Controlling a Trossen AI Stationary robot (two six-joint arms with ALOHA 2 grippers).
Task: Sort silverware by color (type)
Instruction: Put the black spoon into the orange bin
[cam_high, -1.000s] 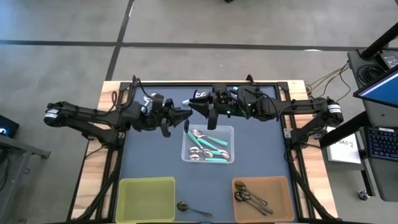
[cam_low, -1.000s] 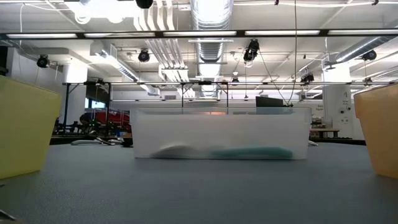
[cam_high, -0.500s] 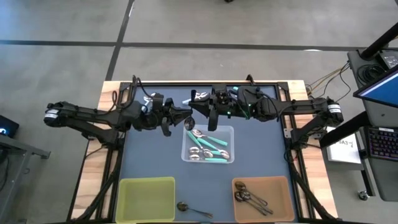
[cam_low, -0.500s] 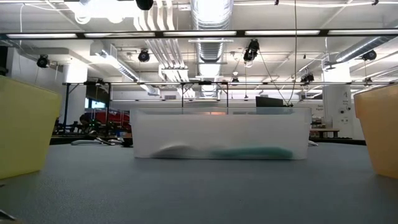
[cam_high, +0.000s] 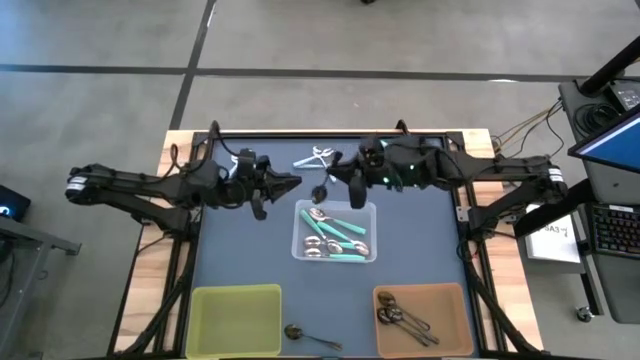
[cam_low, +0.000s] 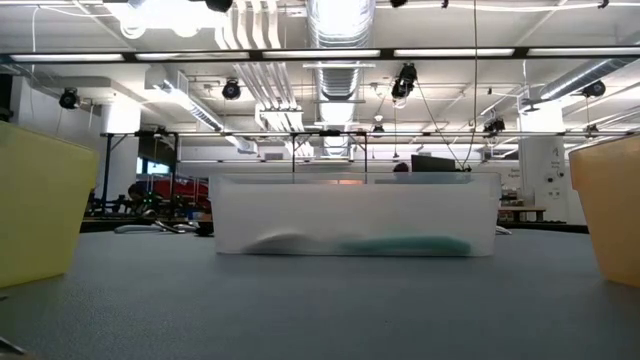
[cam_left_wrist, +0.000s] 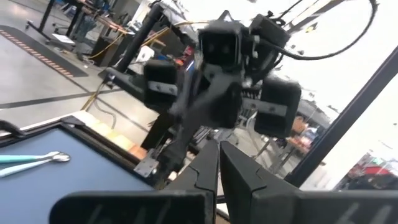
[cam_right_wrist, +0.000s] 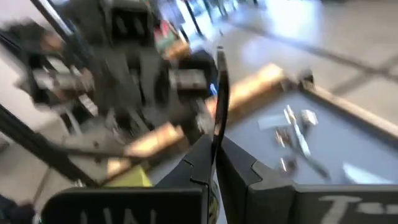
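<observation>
— What are we holding? Our right gripper (cam_high: 336, 182) is pressed together on a dark spoon (cam_high: 320, 191), which hangs bowl down just past the far rim of the clear bin (cam_high: 370, 208). In the right wrist view the thin handle (cam_right_wrist: 219, 93) stands up between the fingertips.

— And our left gripper (cam_high: 290, 180)?

— Closed on nothing, as far as we can see, hovering nearby and pointing at the right one (in its own wrist view the two fingers (cam_left_wrist: 205, 171) lie flat against each other). We judge it has just handed the spoon over.

— Where is the rest of the silverware?

— Teal-handled spoons (cam_high: 345, 230) lie in the clear bin. Two or three pale-handled spoons (cam_high: 314, 157) rest on the mat near the far edge. Dark ones sit in the brown bin (cam_high: 459, 294). One stray spoon (cam_high: 298, 332) lies beside the yellow bin (cam_high: 200, 297), which looks empty.

— So the dark spoon probably belongs in the brown bin?

— That is our guess, by colour.

— The surface?

— A dark blue-grey mat (cam_high: 240, 250) on a wooden table (cam_high: 152, 250), with grey concrete floor around. The low view shows an open workshop with strip lights and ducts behind the bins.
</observation>
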